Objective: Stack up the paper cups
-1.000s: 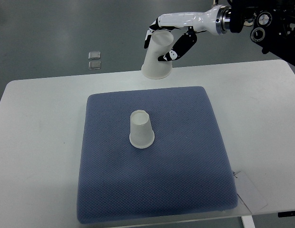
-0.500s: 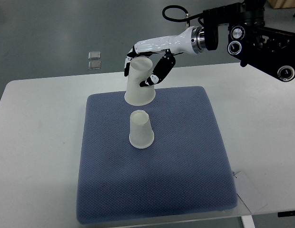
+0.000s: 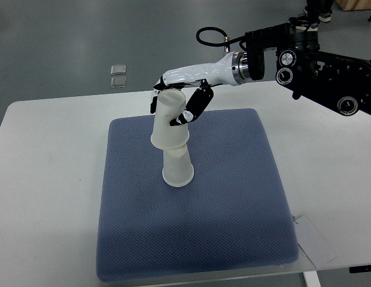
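White table (image 3: 54, 179), rounded corners, fills most of the top view; gray floor beyond its far edge w/ two small clear squares (image 3: 119, 75) lying on it, just past the table's far-left part. Blue-gray textured pad (image 3: 191, 239) sits centered on table, roughly square, its near edge close to the table's near edge. On the pad, a bit toward its far edge & slightly left of its center: standing paper cup (image 3: 178, 170), upside down, wide rim flat on the pad. Directly above it, held paper cup (image 3: 169, 124), also inverted, tilted slightly, its open mouth low over the standing cup's top & overlapping it in this view; can't tell if the rims actually touch or how far it is seated. Right hand (image 3: 178, 101), white shell w/ black finger segments, grasps the held cup around its upper part: fingers (image 3: 191, 110) wrap the right side, fingertips show at the left side near the cup's closed end. Right arm (image 3: 305, 57) enters from the right edge, black joints & a cable loop above the table's far-right part, white forearm reaching left over the pad's far edge. Near-right corner of table: a white paper tag (image 3: 314, 239) lies beside the pad's corner.
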